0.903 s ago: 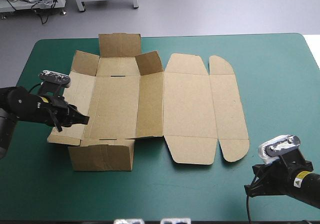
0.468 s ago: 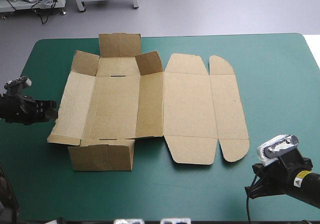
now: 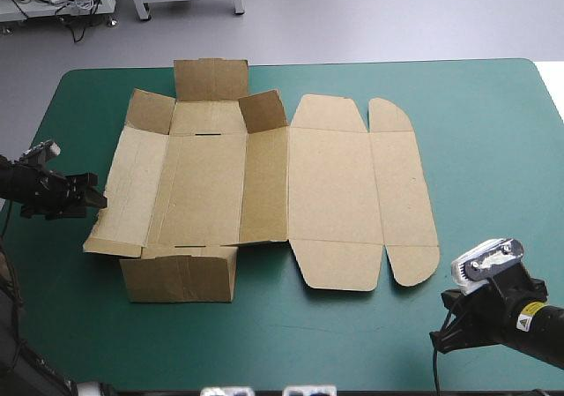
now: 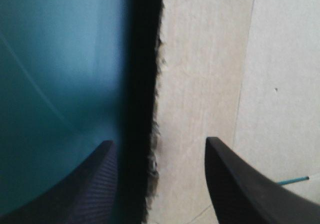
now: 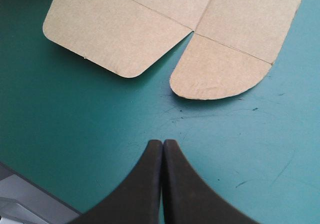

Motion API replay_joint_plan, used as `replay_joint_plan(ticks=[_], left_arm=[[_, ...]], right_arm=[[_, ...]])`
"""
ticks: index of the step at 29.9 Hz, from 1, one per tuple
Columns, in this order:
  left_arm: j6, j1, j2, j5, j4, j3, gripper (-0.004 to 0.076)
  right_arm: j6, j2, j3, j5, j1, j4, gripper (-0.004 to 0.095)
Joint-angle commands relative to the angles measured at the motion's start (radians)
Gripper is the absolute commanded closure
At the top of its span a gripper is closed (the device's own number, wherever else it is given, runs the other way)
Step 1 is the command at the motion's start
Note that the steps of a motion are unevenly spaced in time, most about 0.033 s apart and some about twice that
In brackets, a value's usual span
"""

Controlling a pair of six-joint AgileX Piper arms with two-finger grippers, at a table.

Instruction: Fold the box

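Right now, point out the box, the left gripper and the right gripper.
box [image 3: 264, 184]: high view, on its flat middle panel.
left gripper [image 4: 157, 141]: left wrist view, midway between its open fingertips.
right gripper [image 5: 162, 143]: right wrist view, where its shut fingertips meet.

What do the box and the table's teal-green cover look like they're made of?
The box looks like brown paperboard, matte and uncoated. Its fold lines are pressed in, and the left wrist view shows its cut side frayed and fibrous. The cover looks like a smooth mat, perhaps rubber or vinyl, with a faint sheen and fine scratches. Its exact material stays unclear.
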Motion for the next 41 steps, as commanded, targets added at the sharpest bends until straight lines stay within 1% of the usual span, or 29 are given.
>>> replay_joint_plan(ticks=[1, 7, 13, 19, 24, 28, 35, 41], left_arm=[[0.002, 0.000, -0.001, 0.080, -0.052, -0.073, 0.0335], [0.002, 0.000, 0.060, 0.081, -0.067, -0.084, 0.0335], [0.002, -0.013, 0.061, 0.081, -0.139, -0.084, 0.0335], [-0.025, -0.090, 0.061, 0.083, -0.088, -0.082, 0.0335], [-0.098, -0.176, 0.061, 0.083, 0.002, -0.082, 0.0335], [-0.133, -0.231, 0.061, 0.083, 0.019, -0.080, 0.0335], [-0.152, -0.322, 0.029, 0.083, -0.015, -0.067, 0.0336], [-0.147, -0.349, 0.000, 0.083, -0.172, -0.067, 0.0336]], right_arm=[[-0.009, 0.003, -0.025, -0.043, 0.003, 0.037, 0.0926], [-0.007, 0.003, -0.025, -0.045, 0.003, 0.037, 0.0926], [-0.002, 0.003, -0.025, -0.057, 0.003, 0.037, 0.0926], [-0.002, 0.003, -0.025, -0.087, 0.003, 0.037, 0.0926], [-0.002, 0.003, -0.025, -0.087, 0.003, 0.037, 0.0926], [-0.002, 0.003, -0.025, -0.087, 0.003, 0.037, 0.0926], [-0.004, 0.003, -0.025, -0.087, 0.003, 0.035, 0.0926], [-0.008, 0.003, -0.025, -0.089, 0.003, 0.035, 0.0926]])
